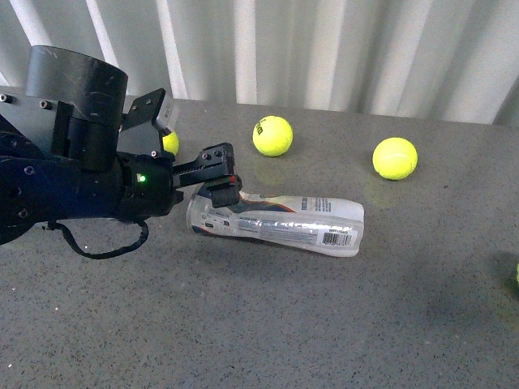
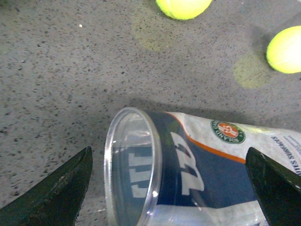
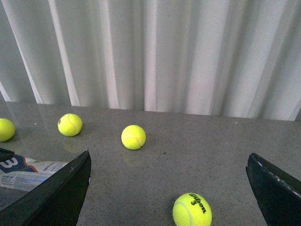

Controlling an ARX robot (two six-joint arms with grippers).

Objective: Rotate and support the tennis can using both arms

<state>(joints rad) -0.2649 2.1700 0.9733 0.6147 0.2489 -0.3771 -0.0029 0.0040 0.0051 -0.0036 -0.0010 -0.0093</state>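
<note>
The tennis can [image 1: 280, 223] lies on its side on the grey table, clear and dented, with a white-and-navy label and a barcode near its right end. My left gripper [image 1: 215, 170] is open over the can's left end. In the left wrist view the can [image 2: 202, 179] and its clear rim sit between the spread fingers [image 2: 61, 193] of the left gripper [image 2: 167, 188], which do not touch it. My right gripper [image 3: 167, 188] is open with nothing between its fingers. One end of the can [image 3: 28, 170] shows beside one right finger [image 3: 56, 197]. The right arm is out of the front view.
Yellow-green tennis balls lie behind the can [image 1: 272, 135], [image 1: 395, 158], with one [image 1: 170, 143] behind the left arm. Another ball [image 3: 192, 210] lies close in front of the right gripper. White curtains [image 1: 324, 49] hang behind the table's far edge.
</note>
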